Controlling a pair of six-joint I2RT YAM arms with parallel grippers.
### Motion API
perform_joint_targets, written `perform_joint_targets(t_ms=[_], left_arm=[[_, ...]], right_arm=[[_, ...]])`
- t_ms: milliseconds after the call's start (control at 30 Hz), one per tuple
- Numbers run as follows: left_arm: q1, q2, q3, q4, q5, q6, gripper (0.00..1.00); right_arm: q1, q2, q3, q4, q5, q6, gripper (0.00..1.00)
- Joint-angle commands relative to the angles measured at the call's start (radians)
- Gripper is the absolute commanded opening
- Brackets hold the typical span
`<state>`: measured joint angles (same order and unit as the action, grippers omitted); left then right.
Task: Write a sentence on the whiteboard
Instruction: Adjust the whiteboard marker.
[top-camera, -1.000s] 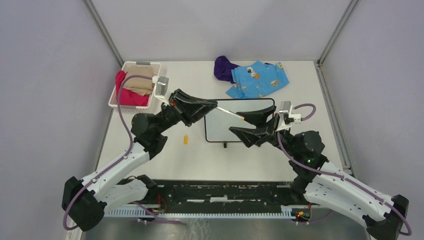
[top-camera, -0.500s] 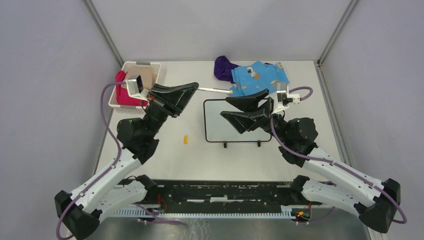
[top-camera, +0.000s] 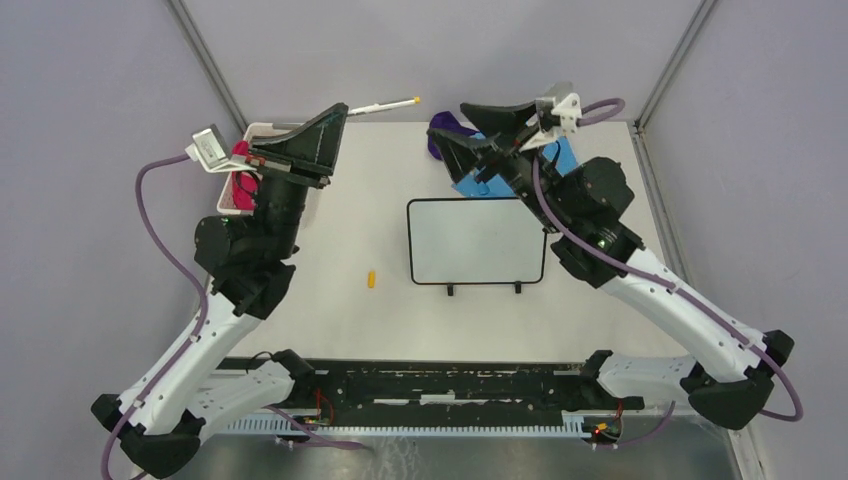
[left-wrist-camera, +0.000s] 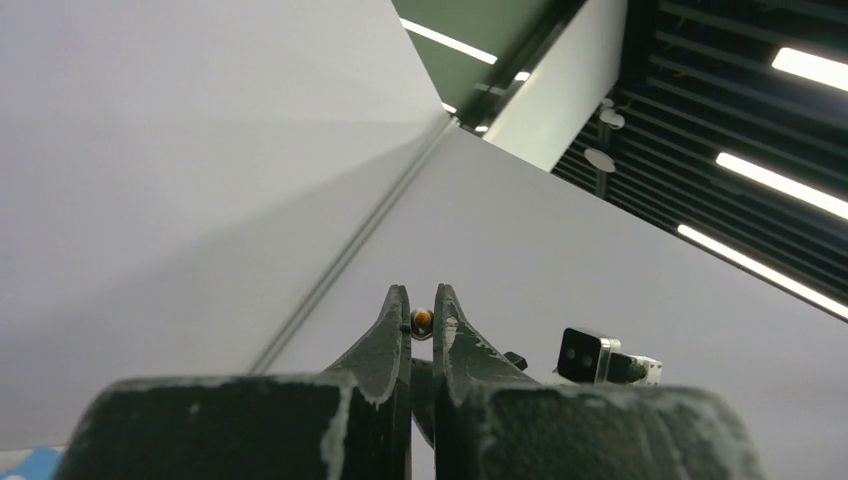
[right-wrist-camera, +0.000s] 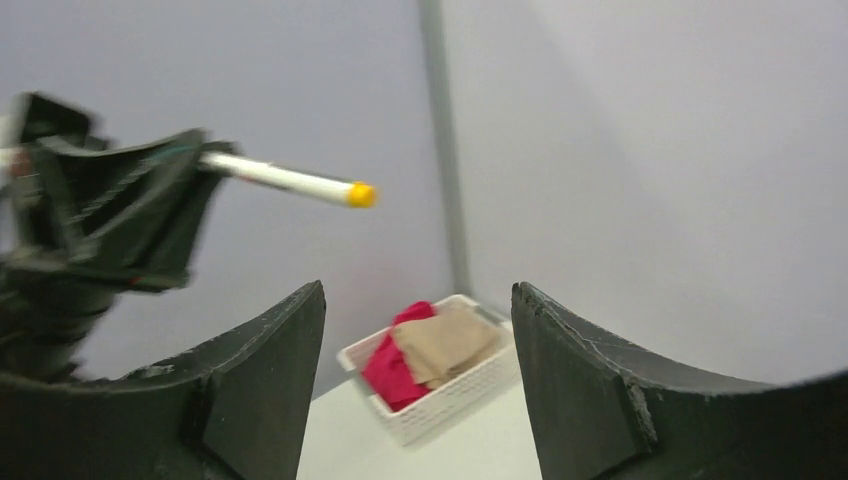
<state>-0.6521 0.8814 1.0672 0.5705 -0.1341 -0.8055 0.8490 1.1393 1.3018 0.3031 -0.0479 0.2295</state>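
The whiteboard (top-camera: 476, 242) lies flat mid-table with its black frame and two small feet; its face looks blank and the sentence does not show. My left gripper (top-camera: 343, 110) is lifted high over the back left, shut on a white marker (top-camera: 385, 104) whose orange tip points right. In the left wrist view the fingers (left-wrist-camera: 395, 330) pinch the marker (left-wrist-camera: 422, 320), seen end-on. My right gripper (top-camera: 452, 125) hangs raised at the back centre, open and holding nothing. In the right wrist view my right gripper (right-wrist-camera: 417, 290) faces the marker (right-wrist-camera: 285, 178) and the left gripper (right-wrist-camera: 130, 220).
A white basket (top-camera: 262, 128) with red and tan cloth sits at the back left, also the basket (right-wrist-camera: 440, 390) in the right wrist view. Blue patterned cloth (top-camera: 562, 152) and purple cloth (top-camera: 440, 140) lie at the back. A small orange cap (top-camera: 371, 279) rests left of the board.
Both arms rose from over the board and swung toward the back. The left one carried the marker up with it. The right jaws opened a little wider.
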Motion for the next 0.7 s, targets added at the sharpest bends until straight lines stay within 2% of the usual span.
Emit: perform_joint_targets(t_ms=[0,67,233,333,433,467,600,667], left_arm=[[-0.003,0.019,0.089,-0.074,-0.145,0.158,0.02],[-0.003,0.027,0.093,-0.060,-0.152,0.186,0.02],[-0.003,0.047,0.089,-0.034,-0.161,0.238,0.02],[-0.003,0.062,0.095,-0.035,-0.150,0.248,0.02],[-0.004,0.061,0.083,-0.026,-0.123,0.227,0.02],[-0.003,0.057,0.074,-0.023,-0.115,0.217,0.02],[-0.003,0.040,0.045,-0.021,-0.115,0.185,0.02],[-0.003,0.031,0.046,-0.042,-0.110,0.188,0.02]], right_arm=[[-0.018,0.110,0.134,-0.125,0.436,-0.216,0.74],[-0.056,0.170,0.173,-0.160,0.537,-0.222,0.73],[-0.106,0.296,0.282,-0.251,0.744,-0.464,0.71],[-0.133,0.280,0.254,-0.210,0.846,-0.436,0.73],[-0.140,0.232,0.257,-0.330,0.786,-0.270,0.74],[-0.153,0.204,0.241,-0.365,0.706,-0.198,0.74],[-0.160,0.025,0.021,-0.250,0.368,-0.030,0.75],[-0.159,-0.038,-0.058,-0.223,0.287,0.016,0.76]])
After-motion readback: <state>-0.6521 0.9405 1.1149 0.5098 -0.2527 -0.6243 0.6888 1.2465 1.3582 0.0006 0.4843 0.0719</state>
